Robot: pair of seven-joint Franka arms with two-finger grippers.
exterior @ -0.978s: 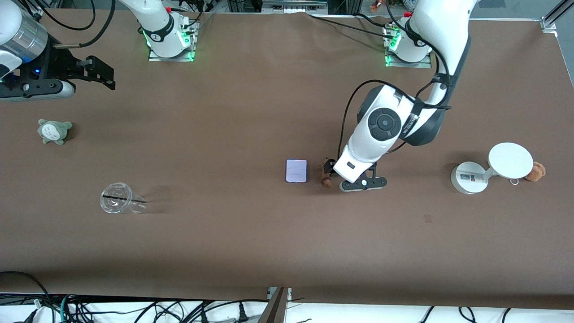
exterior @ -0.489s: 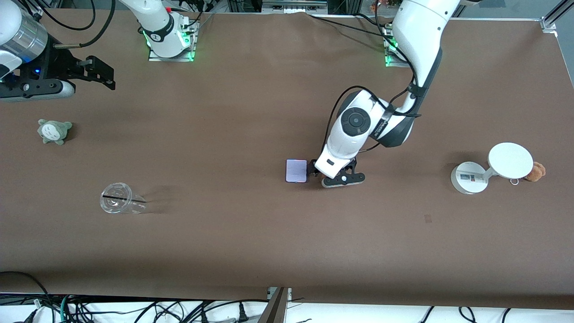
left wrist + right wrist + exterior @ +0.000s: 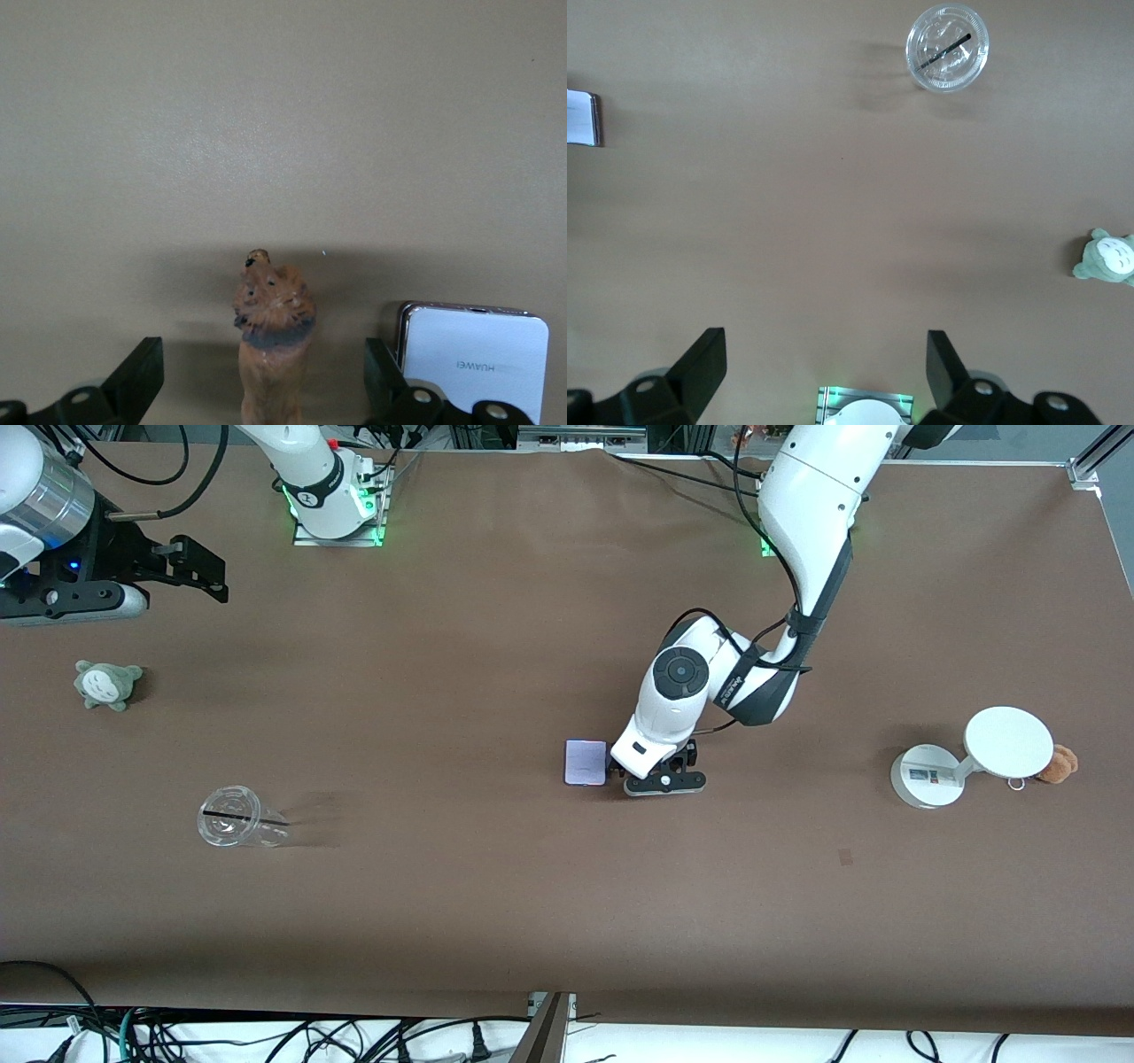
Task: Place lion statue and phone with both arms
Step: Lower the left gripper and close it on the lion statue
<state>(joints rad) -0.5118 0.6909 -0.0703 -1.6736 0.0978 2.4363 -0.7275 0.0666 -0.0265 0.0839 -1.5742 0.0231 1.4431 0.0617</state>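
Lowered and shifted toward the phone [image 3: 586, 762] at frame centre, the left gripper [image 3: 257, 390] straddles the lion statue [image 3: 272, 341] with fingers apart, ready to clamp. Upper left, the right gripper [image 3: 819, 376] waits, fingers spread.

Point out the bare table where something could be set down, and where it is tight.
Bare: between the plastic cup and the phone, and between the left end effector and the white stand. Tight: the lion statue sits between open fingers beside the phone.

Phone [image 3: 472, 365] just beside one finger [image 3: 383, 379] of the spread left pincer [image 3: 261, 381] straddling the lion statue [image 3: 271, 341].
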